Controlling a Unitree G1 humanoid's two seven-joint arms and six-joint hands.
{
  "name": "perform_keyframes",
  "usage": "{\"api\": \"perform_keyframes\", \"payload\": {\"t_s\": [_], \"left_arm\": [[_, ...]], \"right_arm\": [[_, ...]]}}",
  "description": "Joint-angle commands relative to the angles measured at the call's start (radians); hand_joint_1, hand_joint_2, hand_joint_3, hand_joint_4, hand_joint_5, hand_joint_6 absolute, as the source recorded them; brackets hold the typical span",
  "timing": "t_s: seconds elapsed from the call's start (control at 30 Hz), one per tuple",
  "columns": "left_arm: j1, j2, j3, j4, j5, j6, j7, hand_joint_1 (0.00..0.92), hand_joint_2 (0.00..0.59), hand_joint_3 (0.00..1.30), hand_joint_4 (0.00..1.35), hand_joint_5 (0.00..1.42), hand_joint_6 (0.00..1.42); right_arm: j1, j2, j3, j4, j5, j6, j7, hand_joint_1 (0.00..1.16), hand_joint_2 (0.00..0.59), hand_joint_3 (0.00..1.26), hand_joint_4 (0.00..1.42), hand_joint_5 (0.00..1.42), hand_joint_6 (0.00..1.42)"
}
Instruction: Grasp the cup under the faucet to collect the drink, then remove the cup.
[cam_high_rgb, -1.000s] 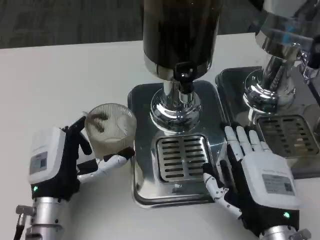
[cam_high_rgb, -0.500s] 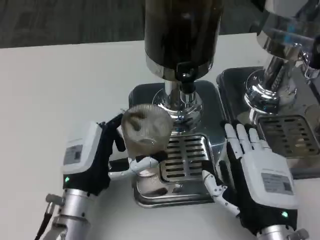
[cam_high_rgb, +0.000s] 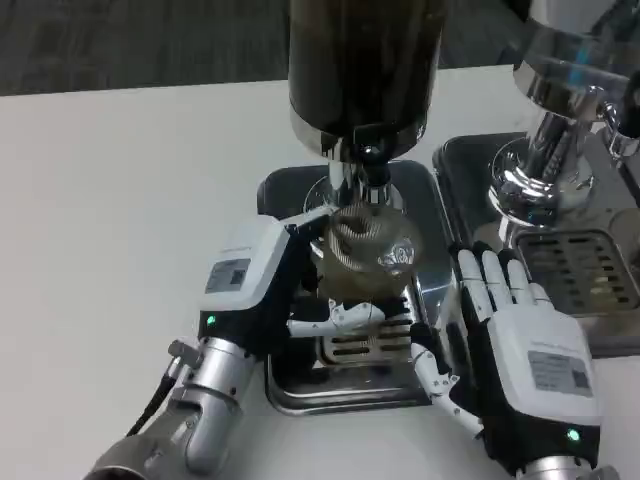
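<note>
The left hand (cam_high_rgb: 262, 292), gripping the cup (cam_high_rgb: 366, 255), has carried it in under the faucet (cam_high_rgb: 368, 160). It seems centred, ready to fill. The right hand (cam_high_rgb: 520, 345) is held spread beside the tray (cam_high_rgb: 340, 392).

Left robot hand (cam_high_rgb: 262, 290) gripping, right robot hand (cam_high_rgb: 515, 345) flat, fingers apart
</note>
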Motion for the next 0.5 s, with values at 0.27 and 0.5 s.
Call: {"api": "perform_keyframes", "payload": {"t_s": [0.27,0.5], "left_arm": [[0.012,0.005,-0.017,0.011,-0.013,0.001,-0.033,0.432,0.046,0.48,0.69,0.96,1.17],[0.040,0.026,0.003,0.000,-0.041,-0.035,-0.049,0.218,0.066,0.36,0.51,0.86,1.03]], "right_arm": [[0.010,0.007,-0.007,-0.012,0.000,0.001,-0.015,0.12,0.439,0.03,0.00,0.00,0.07],[0.004,0.000,-0.017,-0.004,0.014,-0.012,-0.010,0.12,0.439,0.03,0.00,0.00,0.07]]}}
